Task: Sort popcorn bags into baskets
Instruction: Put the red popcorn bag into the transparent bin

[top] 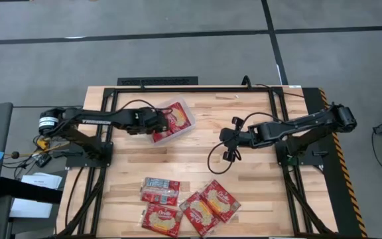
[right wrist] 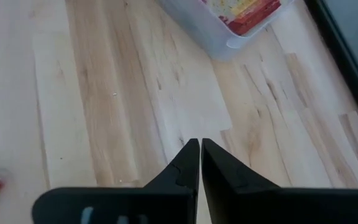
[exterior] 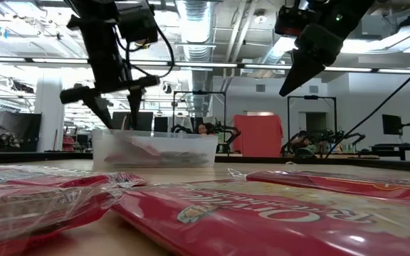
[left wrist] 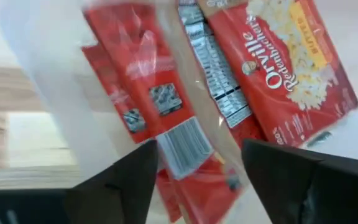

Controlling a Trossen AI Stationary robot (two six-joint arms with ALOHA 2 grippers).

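Note:
A clear plastic tray [top: 188, 126] [exterior: 105, 153] sits on the far-left part of the table and holds several red popcorn bags [top: 175, 118]. In the left wrist view one bag [left wrist: 288, 62] shows its popcorn picture; another [left wrist: 160, 106] lies barcode side up, slanting against the tray wall [left wrist: 36, 68]. My left gripper [top: 155, 125] [exterior: 116, 107] [left wrist: 199, 149] hovers open over the tray, fingers on either side of that slanted bag, apart from it. My right gripper [top: 228, 142] [exterior: 290, 82] [right wrist: 199, 146] is shut, raised over bare wood at mid-table. More bags [top: 201, 211] lie flat near the near edge.
Several loose bags lie in a cluster at the table's near edge: one pale side up [top: 160, 189], one beside it [top: 161, 219], two overlapping [top: 221, 199]. A black frame [top: 158, 81] runs along the far edge. Bare wood [top: 257, 192] lies between tray and cluster.

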